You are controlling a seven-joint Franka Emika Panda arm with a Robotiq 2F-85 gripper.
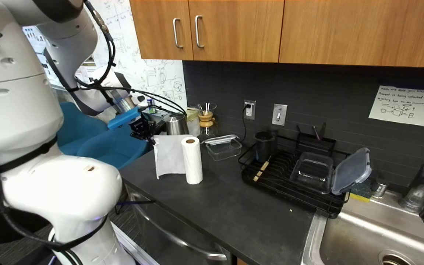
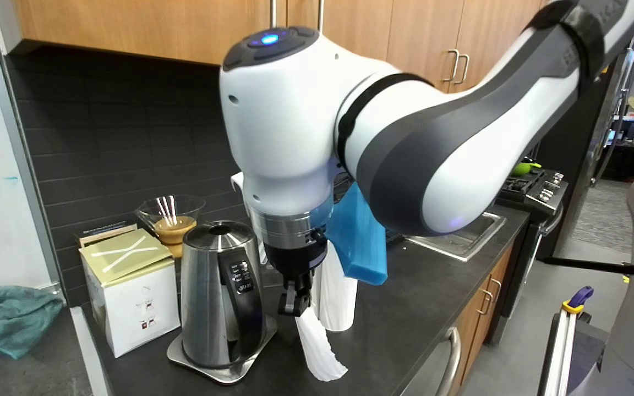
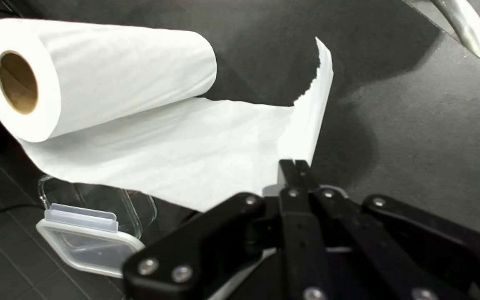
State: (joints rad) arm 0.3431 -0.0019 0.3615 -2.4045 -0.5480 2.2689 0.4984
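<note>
Paper towel sheet (image 1: 169, 154) pinched between fingers of gripper (image 3: 295, 166); roll (image 1: 194, 163) at right (freestanding, seemingly) could tip if tugged.

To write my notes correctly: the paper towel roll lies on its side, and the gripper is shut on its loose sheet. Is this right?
Not quite: the paper towel roll stands upright, as an exterior view shows. The gripper is shut on the roll's loose sheet.

Honey-brown wooden cabinets (image 1: 234, 29) hang above a dark, matte tiled wall (image 1: 344, 103). Rounded blue forms, probably chairs (image 1: 112, 149), show below a marker-scribbled whiteboard (image 1: 160, 79).
</note>
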